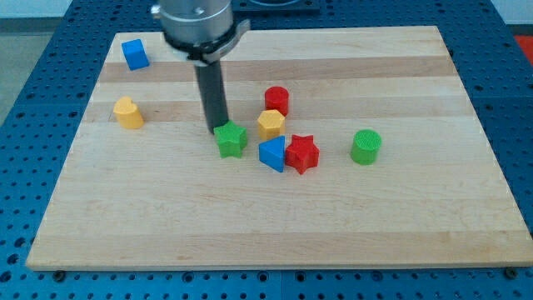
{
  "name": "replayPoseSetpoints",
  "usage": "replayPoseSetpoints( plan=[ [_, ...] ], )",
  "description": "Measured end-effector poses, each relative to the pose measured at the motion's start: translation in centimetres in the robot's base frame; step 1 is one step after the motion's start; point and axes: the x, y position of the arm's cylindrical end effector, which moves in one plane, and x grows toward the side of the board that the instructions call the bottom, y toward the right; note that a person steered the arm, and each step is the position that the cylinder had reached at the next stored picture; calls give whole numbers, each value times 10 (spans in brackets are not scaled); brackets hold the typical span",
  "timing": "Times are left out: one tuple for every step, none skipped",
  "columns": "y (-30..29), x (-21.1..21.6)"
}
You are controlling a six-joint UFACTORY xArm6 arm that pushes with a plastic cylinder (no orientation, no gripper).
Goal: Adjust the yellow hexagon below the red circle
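Note:
The yellow hexagon [271, 123] sits on the wooden board just below the red circle [277, 100], almost touching it. My tip [216, 129] is left of the hexagon, touching the upper left edge of the green star [232, 139]. The rod rises from there toward the view's top.
A blue triangle [271, 154] and a red star [302, 153] lie just below the hexagon. A green cylinder [366, 147] is to the right. A yellow block [128, 112] and a blue cube [135, 54] are at the left. The board's edge [275, 265] runs along the bottom.

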Motion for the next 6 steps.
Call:
replayPoseSetpoints(
  plan=[
    [-26, 34],
    [-31, 32],
    [-3, -57],
    [37, -117],
    [63, -25],
    [63, -20]
  ],
)
